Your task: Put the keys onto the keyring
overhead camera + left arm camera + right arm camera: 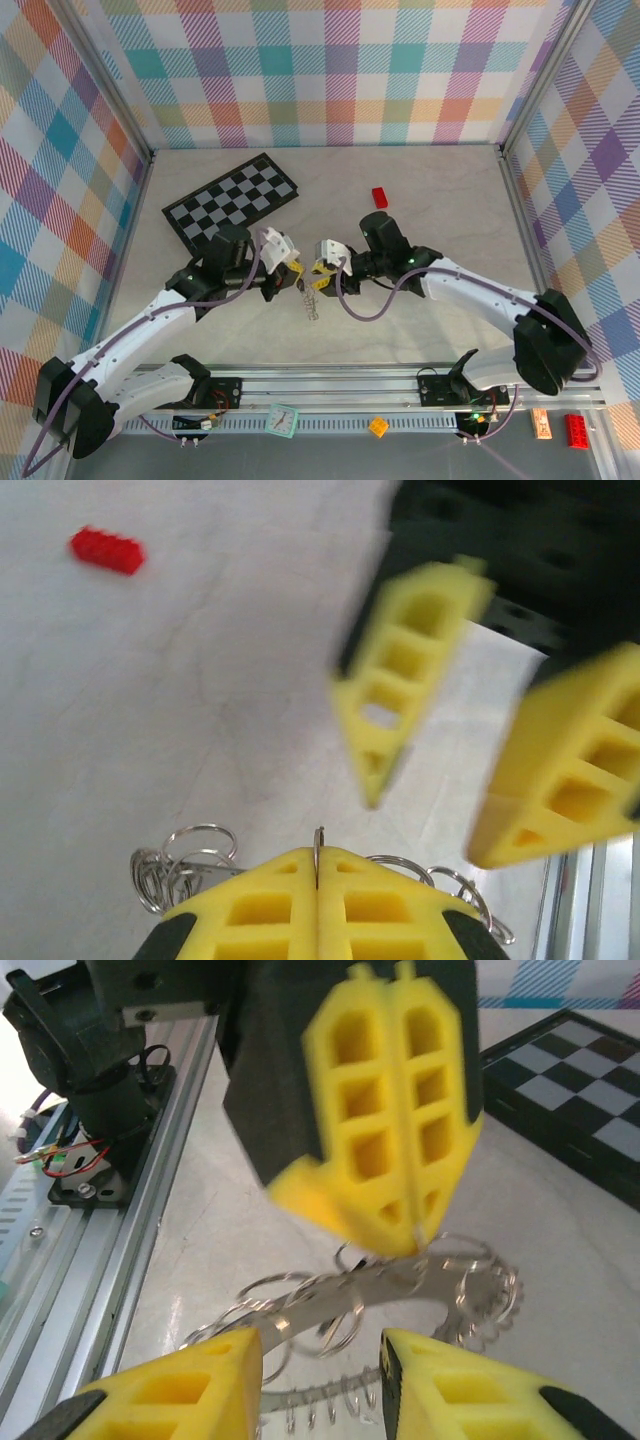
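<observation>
Left wrist view: the left claw [318, 868] has its yellow fingers pressed flat together, and a thin wire loop [318, 840] of the keyring [186, 862] stands on edge in the seam between their tips. More silvery loops fan out to either side of those tips, well above the pale counter [200, 710]. Facing it, slightly blurred, the right claw [432, 822] has its two yellow fingers well apart with nothing between them, close to the loops but not touching them. A red block [107, 550] lies far off on the counter. From the right wrist, the parted fingers frame the bottom edge and the keyring hangs just ahead of the gap. Its wide ring with the jagged rim sits right of centre, directly under the tip of the closed left claw, with a flat metal band and smaller loops trailing to the left. The bundle hangs free of the counter. The keys cannot be made out among the tangle of metal. A black-and-grey checkerboard [585, 1100] lies beyond on the right, and an aluminium rail [120, 1220] runs along the left. From above, both arms meet at mid-counter with the keyring dangling between the two claws.
</observation>
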{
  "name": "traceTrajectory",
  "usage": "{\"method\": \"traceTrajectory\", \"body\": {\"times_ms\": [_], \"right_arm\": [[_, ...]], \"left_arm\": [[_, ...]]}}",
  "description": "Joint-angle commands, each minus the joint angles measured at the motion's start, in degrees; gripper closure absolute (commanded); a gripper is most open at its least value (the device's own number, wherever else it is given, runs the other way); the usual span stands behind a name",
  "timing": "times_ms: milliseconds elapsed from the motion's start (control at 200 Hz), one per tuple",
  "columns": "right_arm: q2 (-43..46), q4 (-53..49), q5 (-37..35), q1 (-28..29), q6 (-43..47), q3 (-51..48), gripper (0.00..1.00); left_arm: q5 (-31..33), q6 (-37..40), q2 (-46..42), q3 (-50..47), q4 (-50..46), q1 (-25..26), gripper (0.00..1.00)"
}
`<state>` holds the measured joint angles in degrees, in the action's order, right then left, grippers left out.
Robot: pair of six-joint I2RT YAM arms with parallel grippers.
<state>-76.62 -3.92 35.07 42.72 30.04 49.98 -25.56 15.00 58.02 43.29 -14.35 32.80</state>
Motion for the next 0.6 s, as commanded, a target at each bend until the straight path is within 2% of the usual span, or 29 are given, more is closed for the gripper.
{"method": "traceTrajectory", "body": {"times_ms": [0,95,255,465,595], "right_arm": [[3.7,0.6,-2.8,-0.3,-2.6,-1.8,0.64],[6.0,1.8,-9.4,0.4,-6.7,-2.8,0.65],[8.7,4.8,-10.3,5.0,-10.5,-4.8,0.66],[5.7,20.1,-10.5,10.4,-21.4,-8.0,0.67],[0.9,26.5,-15.9,12.4,-26.6,-7.9,0.67]], "left_arm": [[9.5,-16.0,-1.5,3.7,-0.7,-0.5,1.00],[13.9,-21.6,-1.4,5.8,-6.5,-0.5,1.00],[17.8,-32.7,0.0,9.6,-11.2,-0.4,1.00],[18.1,-46.7,3.2,14.7,-16.5,-0.1,1.00],[17.4,-53.1,4.7,17.0,-19.3,0.5,1.00]]}}
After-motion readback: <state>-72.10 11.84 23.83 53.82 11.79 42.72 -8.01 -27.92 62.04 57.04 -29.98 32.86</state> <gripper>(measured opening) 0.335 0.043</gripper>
